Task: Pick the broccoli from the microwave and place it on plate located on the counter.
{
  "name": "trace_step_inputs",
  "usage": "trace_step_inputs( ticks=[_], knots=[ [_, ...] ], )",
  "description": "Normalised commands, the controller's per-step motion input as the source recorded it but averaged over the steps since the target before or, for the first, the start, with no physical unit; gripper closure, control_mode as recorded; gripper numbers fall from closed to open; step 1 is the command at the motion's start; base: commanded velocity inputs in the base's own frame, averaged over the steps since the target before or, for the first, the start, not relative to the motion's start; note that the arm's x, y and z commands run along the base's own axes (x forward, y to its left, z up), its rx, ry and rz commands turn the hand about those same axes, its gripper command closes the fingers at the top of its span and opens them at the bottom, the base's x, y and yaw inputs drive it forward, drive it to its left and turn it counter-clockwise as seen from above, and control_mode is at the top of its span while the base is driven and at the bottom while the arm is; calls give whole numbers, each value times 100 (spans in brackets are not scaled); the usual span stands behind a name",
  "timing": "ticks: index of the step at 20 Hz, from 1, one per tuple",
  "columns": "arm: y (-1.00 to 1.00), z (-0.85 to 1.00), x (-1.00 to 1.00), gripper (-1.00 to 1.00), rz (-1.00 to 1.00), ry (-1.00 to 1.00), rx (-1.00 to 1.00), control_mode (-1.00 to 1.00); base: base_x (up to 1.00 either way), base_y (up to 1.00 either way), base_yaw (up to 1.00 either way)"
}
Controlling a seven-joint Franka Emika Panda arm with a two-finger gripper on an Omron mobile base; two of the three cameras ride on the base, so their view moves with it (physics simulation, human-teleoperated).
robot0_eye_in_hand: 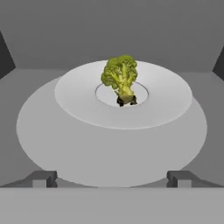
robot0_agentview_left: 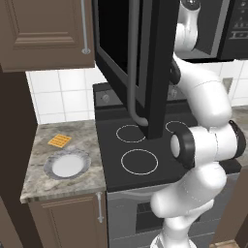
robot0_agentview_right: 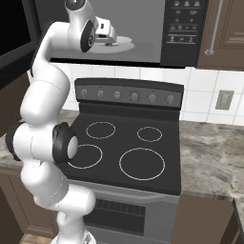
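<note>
Hand view looks straight into the grey cavity of the microwave (robot0_eye_in_hand: 112,30), where the broccoli (robot0_eye_in_hand: 119,78) stands upright in the middle of a pale round dish (robot0_eye_in_hand: 162,100) that sits on a wider turntable disc (robot0_eye_in_hand: 52,140). The gripper (robot0_eye_in_hand: 112,178) is spread wide, its two dark fingertips (robot0_eye_in_hand: 43,178) low and well apart, with the floret ahead of them and untouched; nothing is held. By my reading the task is at its early stage: the microwave door (robot0_agentview_left: 140,63) hangs open and the arm reaches into the opening, but the grasp is not yet made, and the lift, the carry out and the setting down are all left to do. In the left base view the plate (robot0_agentview_left: 50,167) lies bare on the counter (robot0_agentview_left: 41,186) to the left of the stovetop (robot0_agentview_left: 112,164), just beside a flat orange waffle-like square (robot0_agentview_left: 59,141) that is no part of the job. Counted: one broccoli, one microwave, one plate, one orange square, one dish on one turntable disc, and four white rings (robot0_agentview_right: 141,163) on the stovetop as the right base view shows them.
</note>
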Motion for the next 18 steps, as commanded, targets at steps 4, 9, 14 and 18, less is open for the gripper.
trace_step_inputs(
  ticks=[4, 9, 14, 18],
  knots=[
    [-8, 1, 47, -100, 0, 8, 0, -100, 0, 0, 0],
    [-16, 7, 38, -100, 0, 3, 0, -100, 0, 0, 0],
    [-2, 0, 19, -100, 0, 0, 0, -100, 0, 0, 0],
    [0, -15, 8, -100, 0, -1, 0, -100, 0, 0, 0]
  ],
)
